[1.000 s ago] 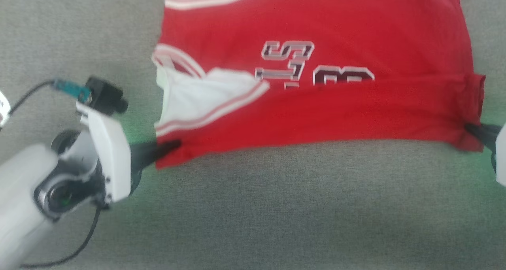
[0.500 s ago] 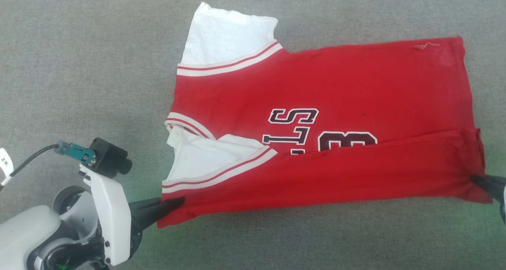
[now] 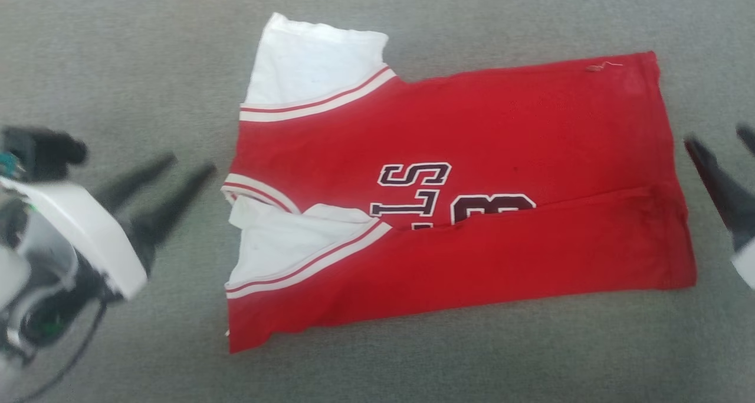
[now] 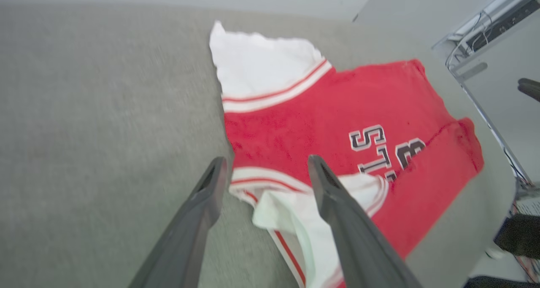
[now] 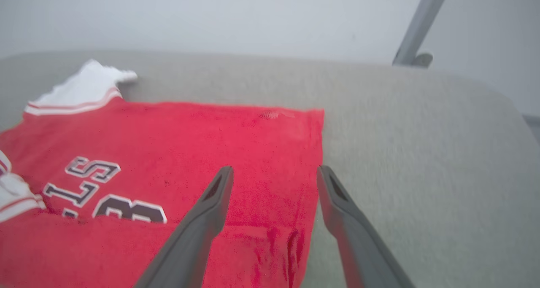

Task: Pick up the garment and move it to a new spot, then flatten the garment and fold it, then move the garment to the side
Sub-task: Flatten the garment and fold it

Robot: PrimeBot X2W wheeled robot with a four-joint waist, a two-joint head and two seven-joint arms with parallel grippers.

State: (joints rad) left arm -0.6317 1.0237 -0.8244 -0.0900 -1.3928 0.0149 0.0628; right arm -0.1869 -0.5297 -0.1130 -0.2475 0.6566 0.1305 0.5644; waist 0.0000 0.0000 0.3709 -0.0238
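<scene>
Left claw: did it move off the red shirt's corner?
Yes. The left claw pinched the near-left corner of the garment before; now it stands open, drawn back leftward off it, over the grey surface.

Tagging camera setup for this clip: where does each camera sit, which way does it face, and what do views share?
Head view: on the head, facing down at the red T-shirt; left end effector, right end effector at the edges.
Left wrist view: on that wrist, along its open fingers toward the collar end.
Right wrist view: on that wrist, along its open fingers toward the hem end.
Shared: all show the far white sleeve.
</scene>
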